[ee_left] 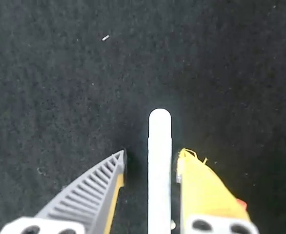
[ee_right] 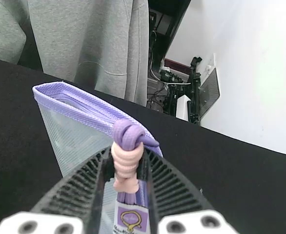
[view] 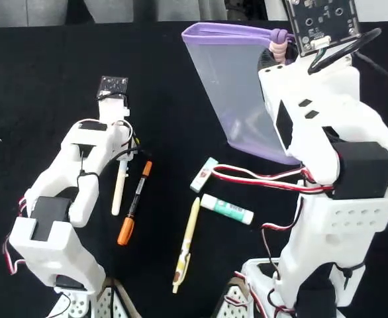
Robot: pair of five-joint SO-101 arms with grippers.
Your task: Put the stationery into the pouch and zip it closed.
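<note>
black desk point(view: 35, 79), white wall point(ee_right: 260, 58) behind; left end effector point(ee_left: 152, 154) narrowly apart around white pen point(ee_left: 159, 127), right end effector point(ee_right: 127, 157) pinching pouch point(ee_right: 74, 131)

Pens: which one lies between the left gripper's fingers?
The white pen, between the left gripper's open fingers; the orange marker beside it and the yellow pen lie outside.

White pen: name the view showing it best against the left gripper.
Left wrist view: the white pen lies between the left gripper's open fingers. High view shows its lower length beside the orange marker, its top under the arm. Right wrist view looks at the pouch.
</note>
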